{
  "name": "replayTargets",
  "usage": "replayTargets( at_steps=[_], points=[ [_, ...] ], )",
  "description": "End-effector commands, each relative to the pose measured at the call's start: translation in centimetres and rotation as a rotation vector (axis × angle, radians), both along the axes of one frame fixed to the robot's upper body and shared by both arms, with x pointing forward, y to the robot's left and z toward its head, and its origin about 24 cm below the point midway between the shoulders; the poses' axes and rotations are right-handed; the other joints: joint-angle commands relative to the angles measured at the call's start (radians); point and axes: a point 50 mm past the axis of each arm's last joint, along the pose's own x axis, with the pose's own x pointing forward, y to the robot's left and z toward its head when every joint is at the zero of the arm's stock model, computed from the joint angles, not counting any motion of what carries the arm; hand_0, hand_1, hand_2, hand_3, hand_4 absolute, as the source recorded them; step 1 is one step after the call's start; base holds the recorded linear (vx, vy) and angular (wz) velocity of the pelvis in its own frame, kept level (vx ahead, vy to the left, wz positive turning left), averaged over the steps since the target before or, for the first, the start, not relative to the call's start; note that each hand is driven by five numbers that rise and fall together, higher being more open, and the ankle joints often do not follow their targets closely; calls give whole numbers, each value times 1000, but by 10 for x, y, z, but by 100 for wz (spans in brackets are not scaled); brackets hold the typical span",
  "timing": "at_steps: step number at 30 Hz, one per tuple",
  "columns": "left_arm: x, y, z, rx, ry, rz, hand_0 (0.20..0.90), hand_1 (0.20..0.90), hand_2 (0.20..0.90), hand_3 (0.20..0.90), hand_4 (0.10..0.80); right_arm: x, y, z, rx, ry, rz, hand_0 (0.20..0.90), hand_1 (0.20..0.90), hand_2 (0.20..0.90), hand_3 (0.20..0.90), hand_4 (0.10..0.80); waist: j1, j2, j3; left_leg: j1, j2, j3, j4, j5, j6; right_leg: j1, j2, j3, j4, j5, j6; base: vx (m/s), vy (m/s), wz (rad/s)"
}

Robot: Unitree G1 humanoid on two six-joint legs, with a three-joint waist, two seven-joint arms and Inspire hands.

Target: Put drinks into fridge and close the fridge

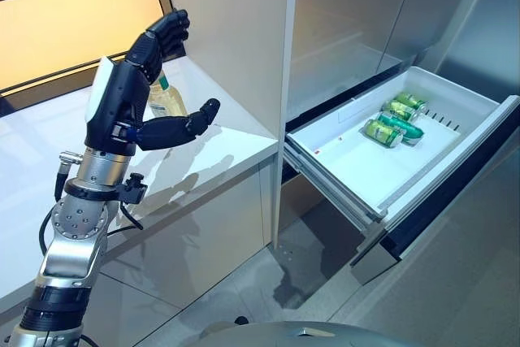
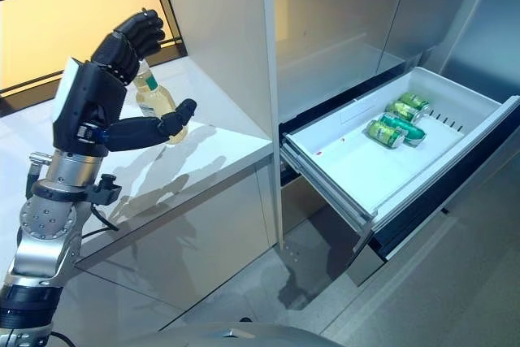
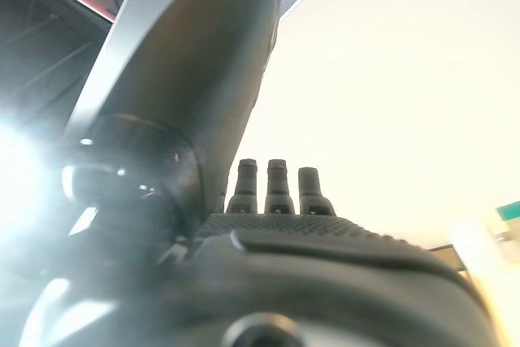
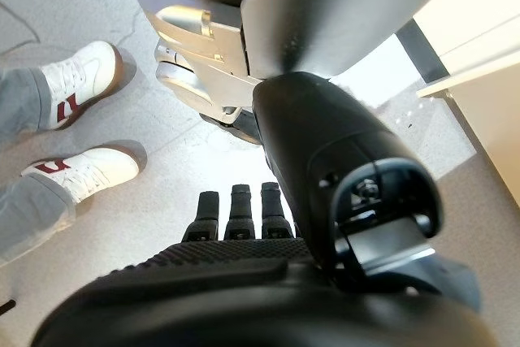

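While the upright pale yellow plastic bottle is seen in the eye views on the white table between the spread fingers and thumb of the left robot hand, ungrasped, only relaxed fingers are shown in the wrist views, the right robot hand hanging idle above the floor.

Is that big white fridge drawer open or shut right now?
Open. The white fridge drawer is pulled out from the grey cabinet front, and green drink cans lie on their sides inside it.

glossy white counter, shiny green cans
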Motion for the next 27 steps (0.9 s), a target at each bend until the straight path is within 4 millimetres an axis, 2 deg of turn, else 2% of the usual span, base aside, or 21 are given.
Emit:
replayTargets(
  at_steps=[1,6,8,11,16,23,27],
  points=[
    [-19,-1,51,-35,-318,-45,900,900,900,900,800,21,21,-3,90,-64,6,900,900,900,900,800,-8,-25,0,11,-74,20,5,-85,66,-40,-10,35,31,30,36,0,0,0],
    [-14,7,49,-64,-300,65,900,900,900,900,800,21,22,-3,95,-60,10,900,900,900,900,800,-10,-26,-4,12,-74,19,4,-86,66,-41,-9,38,30,31,37,0,0,0],
    [-10,16,45,-84,-293,175,900,900,900,900,800,22,21,-3,97,-57,14,900,900,900,900,800,-13,-27,-6,13,-74,20,4,-87,67,-41,-8,39,29,31,36,0,0,0],
    [-6,23,42,-121,-277,241,900,900,900,900,800,22,21,-3,98,-54,12,900,900,900,900,800,-14,-27,-9,14,-75,22,4,-88,67,-40,-8,41,28,32,35,0,0,0],
    [-5,31,36,-167,-261,304,900,900,900,900,800,23,22,-3,99,-48,9,900,900,900,900,800,-16,-28,-10,18,-73,24,4,-89,67,-38,-7,44,29,31,35,0,0,0],
    [11,40,16,-226,-69,360,900,900,900,900,800,24,21,-2,100,-41,17,900,900,900,900,800,-24,-26,-13,21,-72,28,4,-89,68,-38,-4,52,28,31,34,2,0,0],
    [16,42,11,-250,-11,383,900,900,900,900,800,26,20,-2,100,-40,20,900,900,900,900,800,-26,-26,-11,18,-72,31,4,-79,69,-42,-4,52,31,39,33,0,0,0]
  ],
)
